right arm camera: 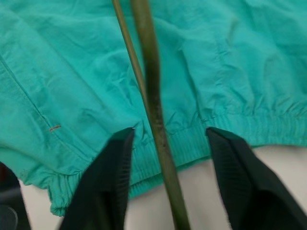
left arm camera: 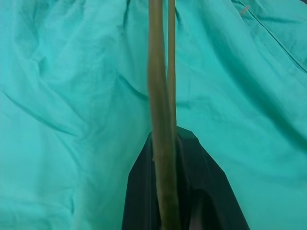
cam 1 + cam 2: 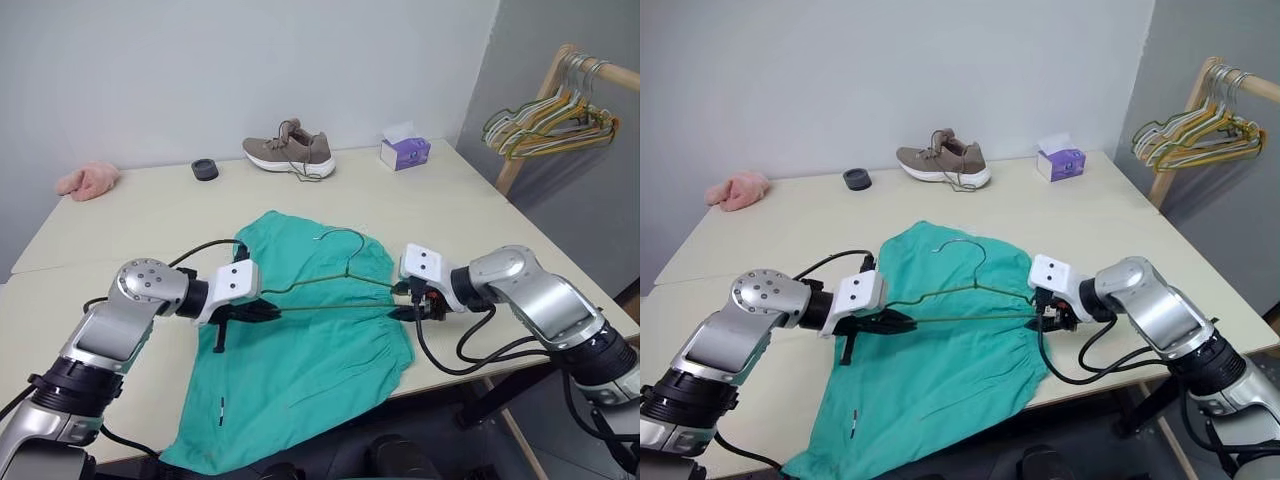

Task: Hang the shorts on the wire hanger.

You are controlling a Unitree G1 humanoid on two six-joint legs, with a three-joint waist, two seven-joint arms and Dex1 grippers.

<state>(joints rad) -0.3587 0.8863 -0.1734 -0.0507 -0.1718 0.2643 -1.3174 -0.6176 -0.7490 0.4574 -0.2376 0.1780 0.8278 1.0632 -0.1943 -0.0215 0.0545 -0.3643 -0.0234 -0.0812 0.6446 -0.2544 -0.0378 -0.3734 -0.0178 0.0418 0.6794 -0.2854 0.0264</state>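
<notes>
Shorts lie flat on counter, near edge. Hanger sits over them. Left gripper fingers clenched on hanger's left end; right gripper fingers spread around right end, not gripping.

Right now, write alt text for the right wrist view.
The open right claw straddles the wire hanger, its two black fingers either side of the thin olive wire. Beneath lie the teal shorts, their gathered waistband meeting the pale table.

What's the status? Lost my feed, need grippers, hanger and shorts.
Left gripper shut on thin olive-green wire hanger. Right gripper open, fingers straddling the hanger's wire. Teal-green fabric shorts flat on table, under hanger, not hung. Nothing in the way.
</notes>
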